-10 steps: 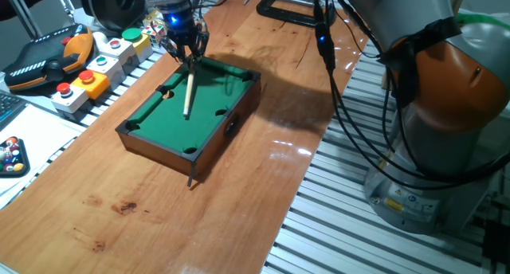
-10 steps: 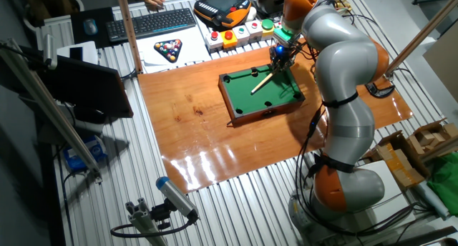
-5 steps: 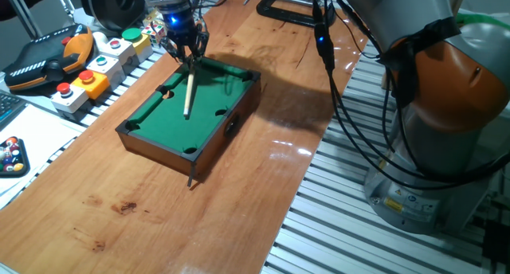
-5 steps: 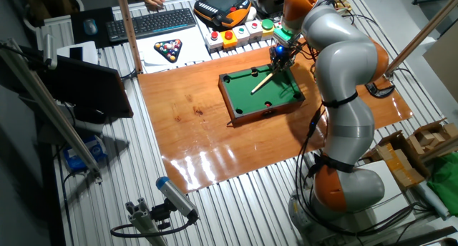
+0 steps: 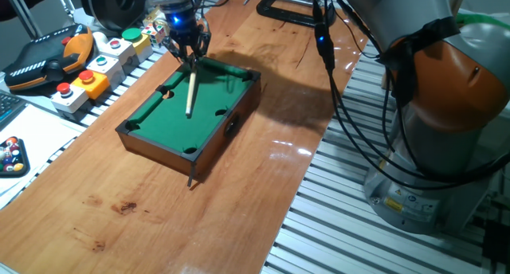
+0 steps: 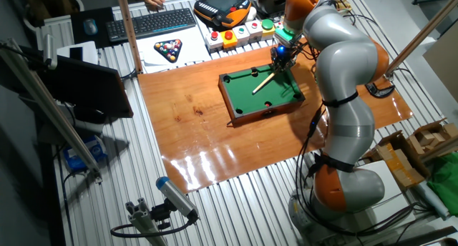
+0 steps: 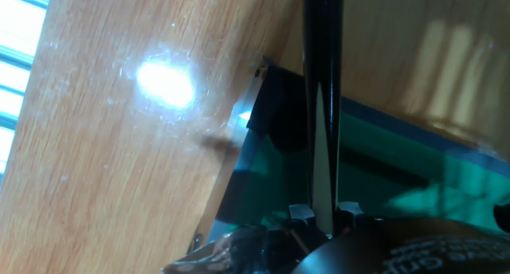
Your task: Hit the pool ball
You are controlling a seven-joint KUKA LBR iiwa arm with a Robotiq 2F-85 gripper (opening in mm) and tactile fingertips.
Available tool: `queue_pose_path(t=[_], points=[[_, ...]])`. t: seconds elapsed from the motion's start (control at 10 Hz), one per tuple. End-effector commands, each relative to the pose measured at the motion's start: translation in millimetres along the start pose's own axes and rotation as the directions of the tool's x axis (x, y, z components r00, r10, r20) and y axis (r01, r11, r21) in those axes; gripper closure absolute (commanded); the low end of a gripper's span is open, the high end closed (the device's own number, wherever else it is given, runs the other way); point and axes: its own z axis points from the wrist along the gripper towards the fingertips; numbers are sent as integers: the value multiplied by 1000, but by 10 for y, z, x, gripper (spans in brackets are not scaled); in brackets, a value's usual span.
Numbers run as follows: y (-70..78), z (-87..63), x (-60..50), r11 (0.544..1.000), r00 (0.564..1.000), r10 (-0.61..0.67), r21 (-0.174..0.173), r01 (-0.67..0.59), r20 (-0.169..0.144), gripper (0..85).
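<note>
A cue stick [image 7: 322, 107] runs straight up the frame, black at the far end and pale wood nearer the gripper [image 7: 322, 217], whose fingers pinch it at the bottom edge. Behind it lies the green felt pool table [image 7: 398, 186] with its dark corner, set on a glossy wooden tabletop [image 7: 119, 146].

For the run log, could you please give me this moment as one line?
gripper: shut on cue stick | cue: slanting over mini pool table | pool balls: in triangle rack | strike: not confirmed
</note>
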Motion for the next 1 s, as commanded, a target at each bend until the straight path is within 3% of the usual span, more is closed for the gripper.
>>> queue_pose_path(t=[0.0,0.1,0.7,0.9], points=[[0,1,-2,1000,1000,0,-2,0,0,840],[0,1,-2,1000,1000,0,-3,0,0,837],[11,30,-21,1000,1000,4,-8,-4,9,593],[15,39,-24,1000,1000,5,-17,-5,11,647]])
